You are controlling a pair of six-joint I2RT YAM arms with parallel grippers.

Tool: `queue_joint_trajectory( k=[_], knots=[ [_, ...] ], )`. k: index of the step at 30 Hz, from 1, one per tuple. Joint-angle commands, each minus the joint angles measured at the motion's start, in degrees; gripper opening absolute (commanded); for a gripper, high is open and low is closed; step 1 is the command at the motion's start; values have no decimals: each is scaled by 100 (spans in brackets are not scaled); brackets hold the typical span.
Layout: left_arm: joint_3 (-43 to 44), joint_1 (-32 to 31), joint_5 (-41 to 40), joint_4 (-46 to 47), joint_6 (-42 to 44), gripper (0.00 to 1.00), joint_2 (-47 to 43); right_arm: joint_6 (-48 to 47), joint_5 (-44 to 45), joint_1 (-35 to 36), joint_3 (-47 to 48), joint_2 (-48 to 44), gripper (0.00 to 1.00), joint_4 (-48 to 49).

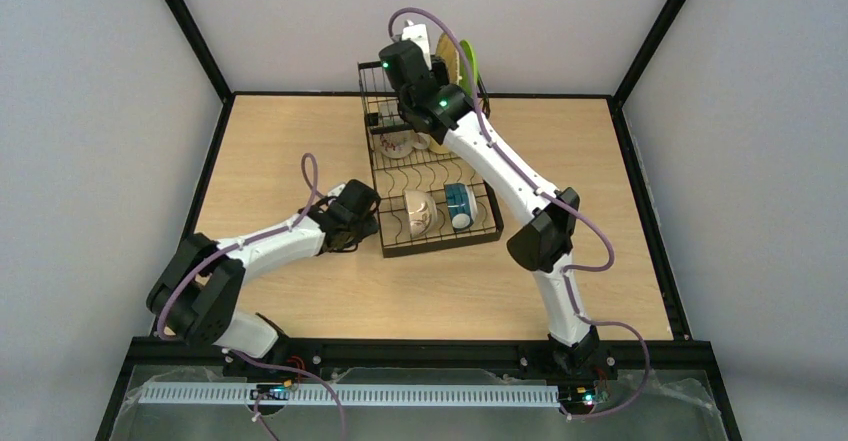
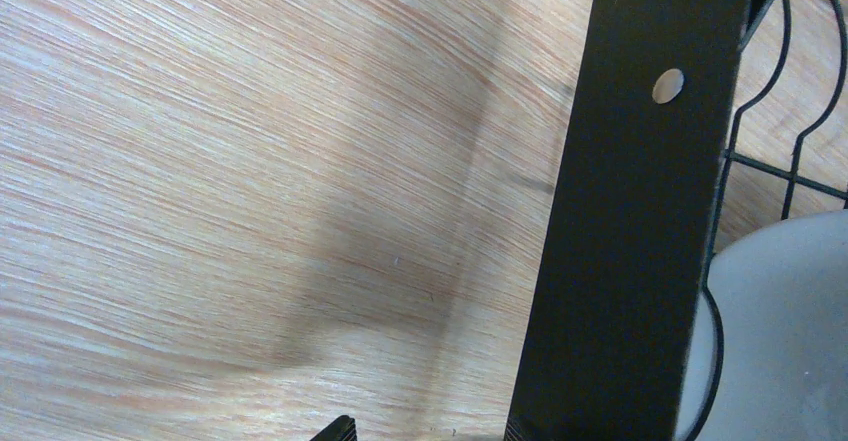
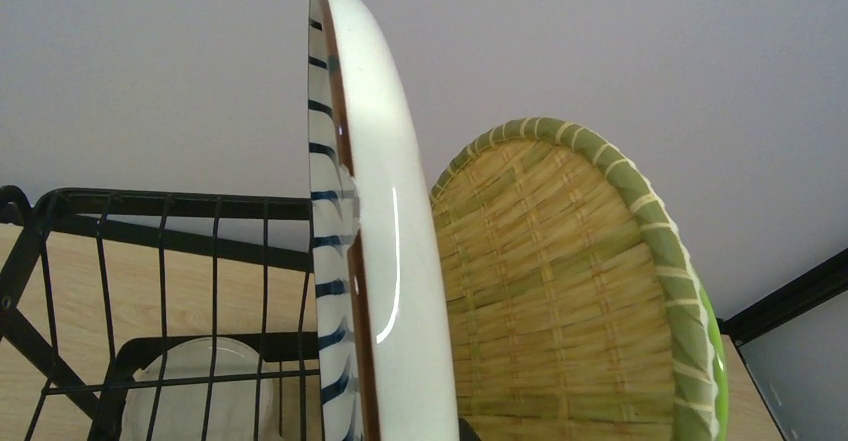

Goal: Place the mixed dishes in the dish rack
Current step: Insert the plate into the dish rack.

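- Rack (image 1: pixel 440 249) is sitting mid-table, blue mug (image 1: pixel 460 204) lying inside.
- My left gripper (image 2: pixel 425 433) is hanging open beside its left rim.
- My right gripper (image 1: pixel 418 51) is clamping striped plate (image 3: pixel 385 211) upright beside tan plate (image 3: pixel 540 291).

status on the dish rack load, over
Left gripper open beside dish rack, near left corner. Right gripper shut on white striped plate, upright at far end beside tan plate. Nothing seen blocking.
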Motion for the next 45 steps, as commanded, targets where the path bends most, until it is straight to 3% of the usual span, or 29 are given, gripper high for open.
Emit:
queue_joint_trajectory(
  k=[1,5,11,40,45],
  knots=[
    [-87,56,-110,-93,22,86,-234,226,-33,121,-97,-309,17,55],
    [-146,71,-111,-110,-4,86,-357,309,-6,121,-132,-360,48,-32],
    [-218,72,-129,-174,-57,89,-519,379,37,121,-258,-493,63,-45],
    [-393,75,-348,-700,-387,90,-1643,419,288,134,-366,-1562,67,-27],
    [-230,84,-444,-906,-286,90,-1823,650,774,136,-1195,-2325,64,50]
  ],
)
